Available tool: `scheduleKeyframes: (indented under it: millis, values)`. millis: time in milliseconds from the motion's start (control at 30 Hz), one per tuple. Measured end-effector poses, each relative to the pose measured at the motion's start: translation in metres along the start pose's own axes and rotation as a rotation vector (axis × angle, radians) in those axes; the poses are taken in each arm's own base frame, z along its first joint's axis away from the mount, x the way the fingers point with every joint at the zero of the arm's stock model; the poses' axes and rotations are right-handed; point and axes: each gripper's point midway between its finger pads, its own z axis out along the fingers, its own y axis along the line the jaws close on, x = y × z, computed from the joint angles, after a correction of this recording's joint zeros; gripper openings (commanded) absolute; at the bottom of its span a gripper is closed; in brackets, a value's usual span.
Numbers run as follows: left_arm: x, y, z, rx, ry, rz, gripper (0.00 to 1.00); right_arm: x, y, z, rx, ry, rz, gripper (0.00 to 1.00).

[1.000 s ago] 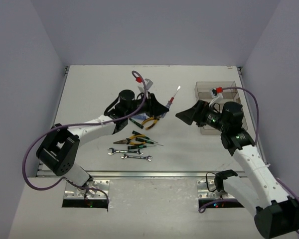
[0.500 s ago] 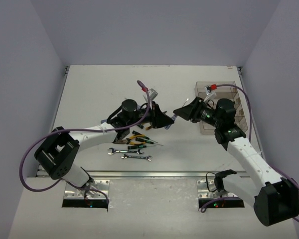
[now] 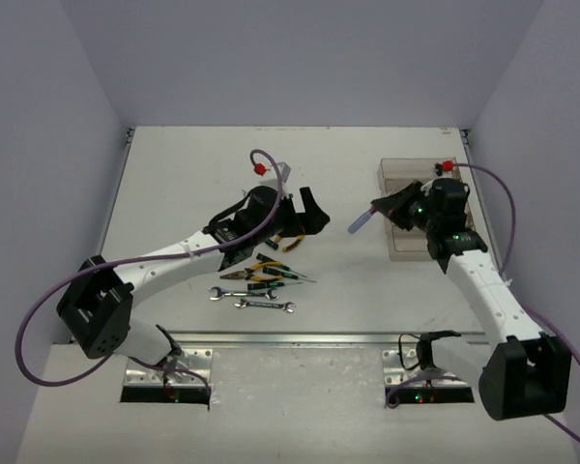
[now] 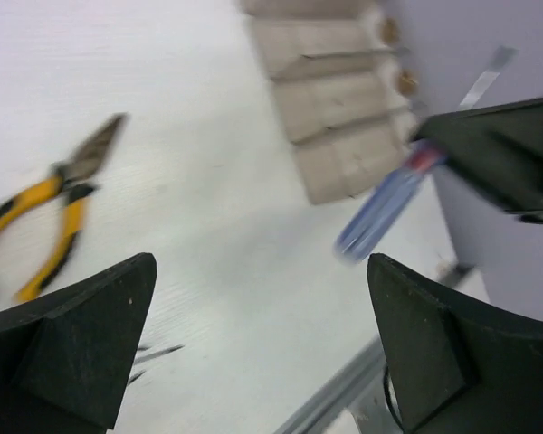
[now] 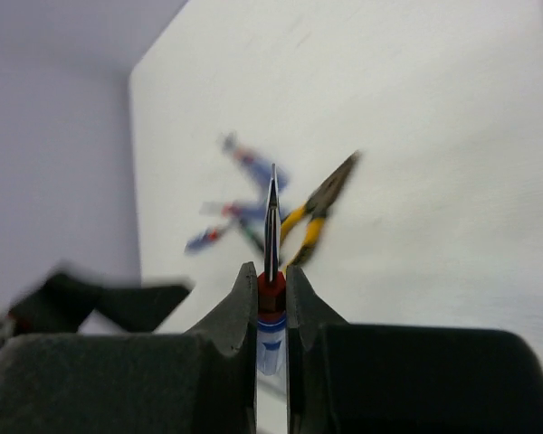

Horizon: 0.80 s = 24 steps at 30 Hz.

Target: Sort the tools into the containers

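A blue and red screwdriver hangs above the table, with my right gripper shut on it. In the right wrist view the jaws pinch its red collar, and the metal shaft points away from the camera. My left gripper stands open and holds nothing, a short way left of the screwdriver; its fingers are spread wide. The remaining tools lie in a pile on the table: yellow pliers, more pliers, thin screwdrivers and silver wrenches. The clear containers sit under and behind the right gripper.
The containers show as tinted bins in the left wrist view, beyond the yellow pliers. Purple cables loop over both arms. A metal rail runs along the table's near edge. Grey walls close in the table on three sides.
The screwdriver passed from my left gripper to my right. The left jaws opened and drew back left. The right jaws shut on it and pulled back toward the containers.
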Motion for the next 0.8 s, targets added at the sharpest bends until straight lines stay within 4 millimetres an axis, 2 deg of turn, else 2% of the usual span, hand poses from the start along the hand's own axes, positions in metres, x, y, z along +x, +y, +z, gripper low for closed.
scheduleKeyframes:
  millis: [67, 133, 200, 300, 467, 567, 667, 800]
  values:
    - [-0.007, 0.035, -0.014, -0.222, -0.042, -0.049, 1.0, -0.045, -0.037, -0.003, 0.161, -0.126, 0.098, 0.0]
    - [-0.008, 0.066, -0.037, -0.395, -0.073, -0.068, 1.0, -0.089, -0.08, -0.007, 0.329, -0.257, 0.19, 0.0]
    - [-0.004, 0.091, -0.062, -0.52, -0.091, -0.068, 1.0, -0.116, -0.112, -0.006, 0.477, -0.316, 0.261, 0.0]
    - [0.003, 0.112, -0.094, -0.635, -0.092, -0.047, 1.0, -0.146, -0.139, 0.008, 0.612, -0.377, 0.333, 0.0]
    - [0.003, 0.12, -0.133, -0.675, -0.117, -0.031, 1.0, -0.185, -0.173, 0.036, 0.748, -0.474, 0.393, 0.0]
    - [0.0, 0.118, -0.151, -0.668, -0.144, -0.03, 1.0, -0.199, -0.191, 0.049, 0.8, -0.52, 0.414, 0.0]
    - [-0.005, 0.117, -0.162, -0.666, -0.171, -0.028, 1.0, -0.207, -0.207, 0.062, 0.85, -0.535, 0.425, 0.0]
    - [-0.006, 0.123, -0.169, -0.694, -0.183, -0.016, 1.0, -0.222, -0.219, 0.082, 0.853, -0.551, 0.427, 0.0]
